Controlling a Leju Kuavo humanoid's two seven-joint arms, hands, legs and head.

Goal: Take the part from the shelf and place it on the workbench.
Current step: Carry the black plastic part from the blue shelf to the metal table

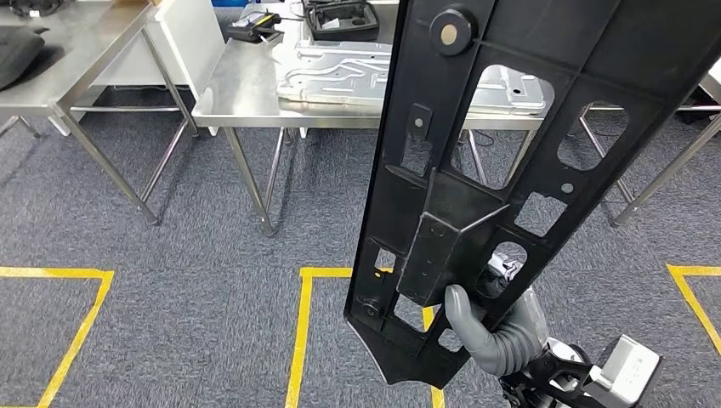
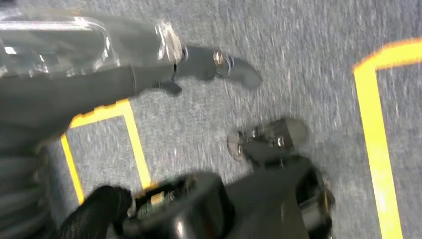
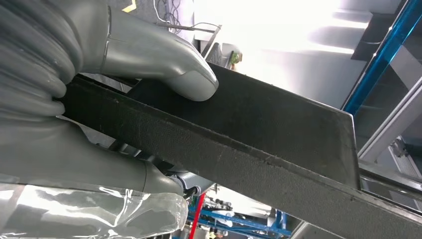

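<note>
The right hand [image 1: 497, 327] grips the long black part [image 1: 510, 161] near its lower end, thumb pressed to its face, holding it upright, nearly still, in front of the steel table [image 1: 246, 89]. The left hand [image 2: 209, 67] hangs with fingers apart, holding nothing.

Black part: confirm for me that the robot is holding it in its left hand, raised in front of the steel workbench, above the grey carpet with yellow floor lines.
Not quite: the right hand grips the black part, not the left. The head view shows the right arm coming up to it, and the right wrist view shows the thumb pressed on it. The rest holds: steel workbench behind, carpet with yellow floor lines below.
</note>
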